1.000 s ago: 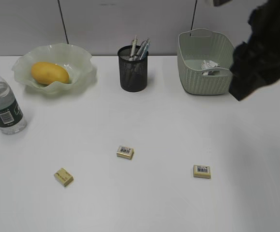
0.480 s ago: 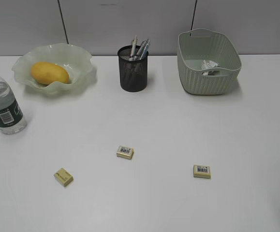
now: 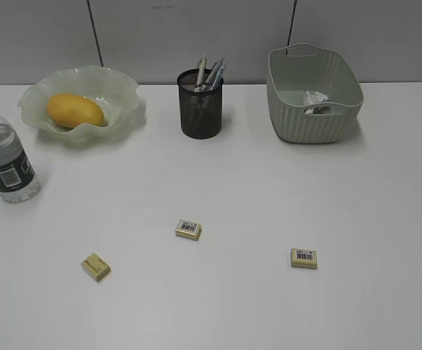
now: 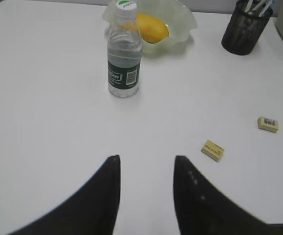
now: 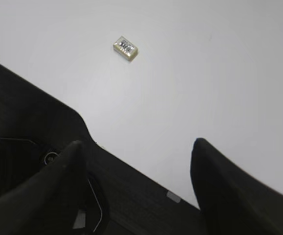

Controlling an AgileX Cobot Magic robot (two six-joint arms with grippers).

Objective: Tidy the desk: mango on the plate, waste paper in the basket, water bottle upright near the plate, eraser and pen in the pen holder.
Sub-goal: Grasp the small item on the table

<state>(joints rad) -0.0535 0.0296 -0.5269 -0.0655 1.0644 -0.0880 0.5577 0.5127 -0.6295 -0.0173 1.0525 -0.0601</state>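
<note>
The yellow mango (image 3: 74, 109) lies on the ruffled green plate (image 3: 127, 93). Left of the plate the water bottle (image 3: 4, 157) stands upright. Pens (image 3: 211, 73) stick out of the black mesh pen holder (image 3: 200, 117). The waste paper (image 3: 315, 100) sits inside the green basket (image 3: 313, 125). Three erasers lie on the desk (image 3: 269, 182): one in the middle (image 3: 189, 230), one front left (image 3: 95, 267), one front right (image 3: 304, 258). My left gripper (image 4: 147, 159) hangs open and empty over bare desk, well short of the bottle (image 4: 124, 54). My right gripper (image 5: 139, 143) is open and empty above the desk's edge, an eraser (image 5: 125, 47) ahead of it.
A grey partition wall runs behind the desk. In the right wrist view a dark base with cables lies below the desk's edge. In the left wrist view two erasers (image 4: 213, 150) (image 4: 268, 124) lie to the right of my fingers.
One second ago the right arm hung dark beside the basket at the upper right of the exterior view; it has since left that view. The objects have not moved.
</note>
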